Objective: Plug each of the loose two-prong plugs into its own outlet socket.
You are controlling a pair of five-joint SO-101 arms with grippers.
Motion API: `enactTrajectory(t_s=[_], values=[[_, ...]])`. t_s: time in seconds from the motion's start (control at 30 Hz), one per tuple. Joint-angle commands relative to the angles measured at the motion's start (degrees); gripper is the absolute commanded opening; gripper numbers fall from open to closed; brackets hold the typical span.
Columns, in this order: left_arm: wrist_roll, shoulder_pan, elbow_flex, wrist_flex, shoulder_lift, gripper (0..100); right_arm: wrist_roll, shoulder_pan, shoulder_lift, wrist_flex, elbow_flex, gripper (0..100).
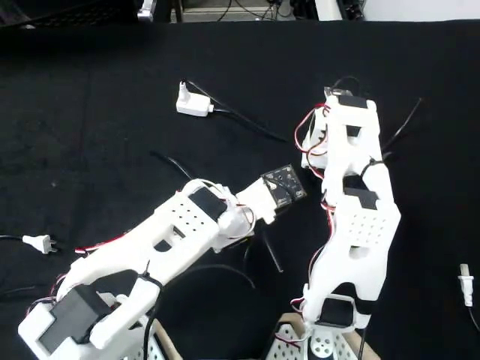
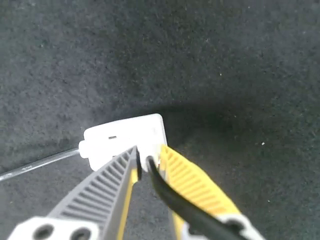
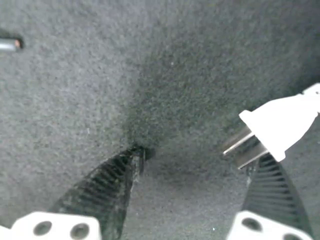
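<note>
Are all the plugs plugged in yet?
Not yet. One looks plugged in. The left gripper pinches a black cord; the open right gripper has a white plug beside one finger. A left-edge plug and a right-edge plug lie loose on the cloth.

The counter [image 1: 90,150] is draped in black cloth. A white socket block [image 2: 125,137] lies at the tips of the left jaws, which pinch a black cord [image 2: 165,192]. A white plug [image 3: 275,130] lies just beside one of the wide-apart right jaws. Well away from both jaws lie a white adapter [image 1: 193,105], a small plug [image 1: 37,242] and an edge plug [image 1: 466,285].
</note>
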Motion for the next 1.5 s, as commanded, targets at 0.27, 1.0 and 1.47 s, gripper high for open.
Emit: enactTrajectory(t_s=[0.27, 1.0, 1.47], values=[[1.7, -0.5, -1.0, 0.4, 0.0, 3, -0.4, 0.0, 0.6, -1.9, -0.2, 32.9], [3.4, -3.6, 8.3, -4.8, 0.7, 6, -0.4, 0.0, 0.6, -1.9, -0.1, 32.9], [6.6, -6.5, 4.1, -6.0, -0.1, 26, -0.4, 0.0, 0.6, -1.9, -0.1, 32.9]])
